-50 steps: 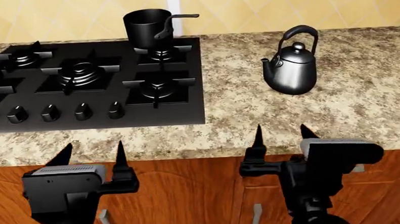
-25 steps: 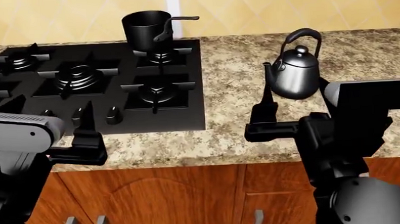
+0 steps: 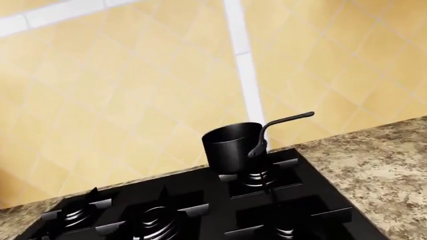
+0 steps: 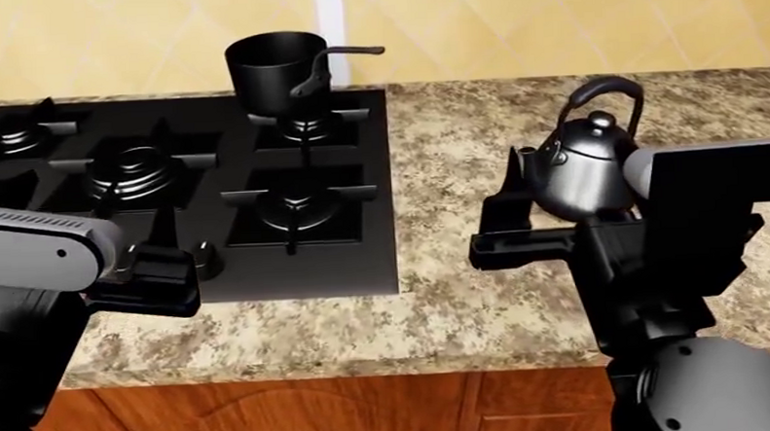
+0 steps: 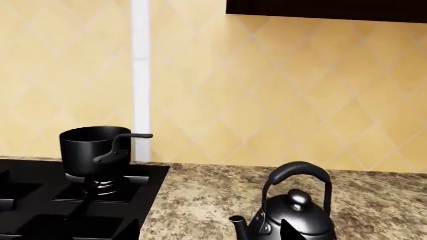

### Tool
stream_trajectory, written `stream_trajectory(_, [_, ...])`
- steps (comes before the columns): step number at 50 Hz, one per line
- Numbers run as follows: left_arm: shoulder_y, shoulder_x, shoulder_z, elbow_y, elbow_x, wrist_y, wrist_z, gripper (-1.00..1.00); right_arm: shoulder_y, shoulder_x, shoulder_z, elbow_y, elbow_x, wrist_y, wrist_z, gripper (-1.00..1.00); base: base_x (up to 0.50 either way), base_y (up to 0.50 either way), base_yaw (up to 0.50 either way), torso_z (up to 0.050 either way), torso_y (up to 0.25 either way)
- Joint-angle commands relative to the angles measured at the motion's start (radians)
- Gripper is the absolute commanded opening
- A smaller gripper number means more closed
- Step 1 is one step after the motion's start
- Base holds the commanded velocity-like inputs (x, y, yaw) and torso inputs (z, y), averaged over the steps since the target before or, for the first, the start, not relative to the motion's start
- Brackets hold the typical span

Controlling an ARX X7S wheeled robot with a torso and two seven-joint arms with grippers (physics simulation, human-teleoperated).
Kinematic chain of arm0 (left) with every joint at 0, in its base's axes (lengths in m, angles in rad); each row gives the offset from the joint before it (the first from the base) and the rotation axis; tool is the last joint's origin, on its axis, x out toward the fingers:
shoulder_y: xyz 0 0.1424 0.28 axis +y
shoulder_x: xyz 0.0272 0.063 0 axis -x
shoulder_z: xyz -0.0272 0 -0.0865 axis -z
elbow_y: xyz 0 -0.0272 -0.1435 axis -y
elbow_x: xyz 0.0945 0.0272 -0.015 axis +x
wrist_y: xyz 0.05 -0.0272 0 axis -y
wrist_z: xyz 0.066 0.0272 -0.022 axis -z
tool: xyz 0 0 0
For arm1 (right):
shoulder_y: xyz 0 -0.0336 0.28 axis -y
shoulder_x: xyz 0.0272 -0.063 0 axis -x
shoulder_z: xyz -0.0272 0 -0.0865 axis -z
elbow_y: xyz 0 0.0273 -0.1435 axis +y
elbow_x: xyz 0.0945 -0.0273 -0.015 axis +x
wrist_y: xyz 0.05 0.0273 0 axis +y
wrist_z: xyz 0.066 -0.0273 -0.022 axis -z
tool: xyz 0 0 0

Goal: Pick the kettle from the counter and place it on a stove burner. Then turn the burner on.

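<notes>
The glossy dark-grey kettle (image 4: 588, 163) stands upright on the granite counter (image 4: 453, 271), right of the black cooktop (image 4: 374, 245). It also shows in the right wrist view (image 5: 293, 220). My right gripper (image 4: 569, 193) is open and empty, held level just in front of the kettle. One finger (image 4: 511, 195) stands left of the spout; the other is hidden behind my wrist. The front right stove burner (image 4: 294, 205) is bare. My left gripper (image 4: 113, 227) is open and empty over the cooktop's front edge, with one finger (image 4: 164, 230) showing.
A black saucepan (image 4: 274, 64) with a long handle sits on the back right burner. A larger multi-ring burner (image 4: 130, 173) is mid-cooktop. Knobs (image 4: 205, 255) line the cooktop's front, partly hidden by my left gripper. A yellow tiled wall (image 4: 546, 23) backs the counter.
Both arms have risen and reached forward over the counter. The right gripper has come close to the kettle. The head view has moved nearer, so the counter edge sits lower.
</notes>
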Motion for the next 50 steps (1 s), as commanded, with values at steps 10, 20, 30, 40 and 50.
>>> stream_trajectory(10, [-0.022,-0.018,0.011,-0.006,-0.029,0.001,-0.024,1.00,-0.002,0.004,-0.015,0.012,-0.007,-0.020,-0.001,1.00,0.17,0.00,0.00,0.000,0.000])
stream_trajectory(20, [-0.018,-0.026,0.009,-0.003,-0.041,0.008,-0.033,1.00,0.013,-0.002,-0.028,0.021,-0.012,-0.019,0.017,1.00,0.17,0.00,0.00,0.000,0.000])
stream_trajectory(30, [-0.022,-0.030,0.014,-0.008,-0.039,0.016,-0.032,1.00,0.005,0.001,-0.051,0.029,-0.040,-0.027,0.010,1.00,0.11,0.00,0.00,0.000,0.000])
stream_trajectory(40, [-0.005,-0.027,0.020,-0.011,-0.007,0.033,-0.012,1.00,-0.023,-0.056,-0.112,0.089,-0.205,-0.039,0.126,1.00,0.01,0.00,0.00,0.000,0.000])
stream_trajectory(50, [0.048,-0.019,0.028,-0.023,0.069,0.072,0.046,1.00,0.128,-0.233,-0.260,0.235,-0.343,0.032,0.300,1.00,0.00,0.00,0.00,0.000,0.000])
